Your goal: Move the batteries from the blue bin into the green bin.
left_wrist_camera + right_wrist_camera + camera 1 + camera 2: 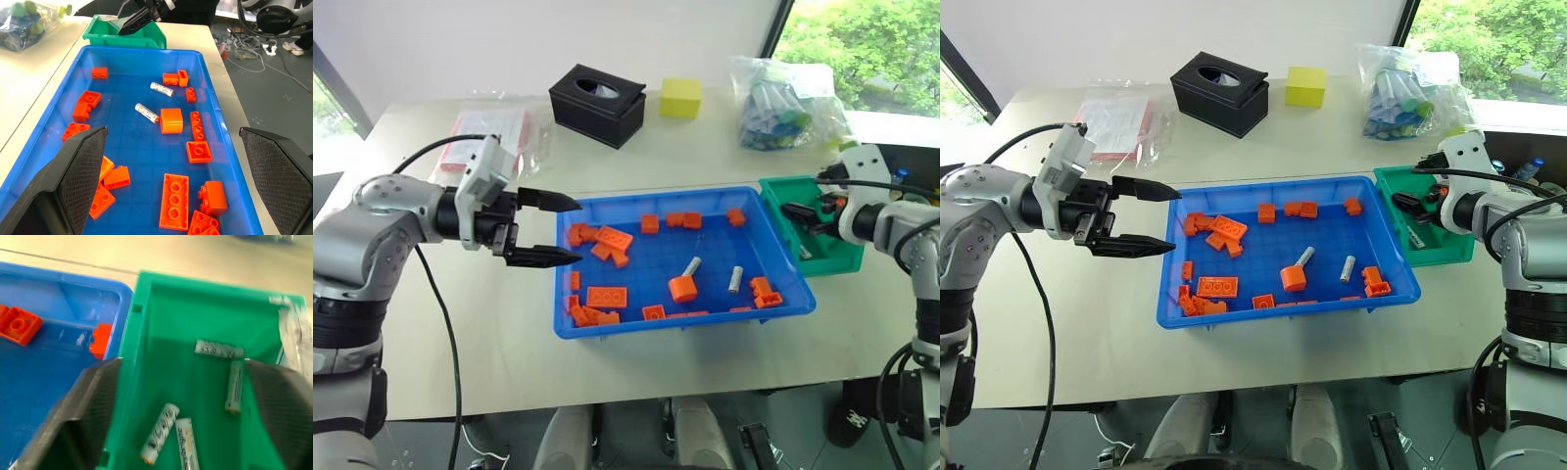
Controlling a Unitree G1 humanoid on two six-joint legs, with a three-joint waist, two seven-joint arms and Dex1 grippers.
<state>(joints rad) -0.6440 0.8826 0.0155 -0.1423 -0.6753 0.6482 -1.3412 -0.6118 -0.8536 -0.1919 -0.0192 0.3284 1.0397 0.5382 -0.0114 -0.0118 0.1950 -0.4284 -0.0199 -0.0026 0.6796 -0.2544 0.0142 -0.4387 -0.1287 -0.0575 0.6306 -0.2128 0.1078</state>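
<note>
The blue bin [570,323] sits mid-table, holding several orange bricks and two batteries [691,265] [735,280] right of its centre; the left wrist view shows them too [146,112] [161,89]. The green bin [837,260] touches its right end. Several batteries [159,433] [219,349] lie on its floor. My right gripper [803,217] hovers over the green bin, open, nothing between its fingers [93,406]. By the blue bin's left rim my left gripper [579,231] hangs open and empty, pointing across the bin.
A black tissue box [597,103] and a yellow block [680,98] stand at the back of the table. A clear bag of coloured items [788,103] lies behind the green bin, and a flat plastic packet [489,132] lies at the back left.
</note>
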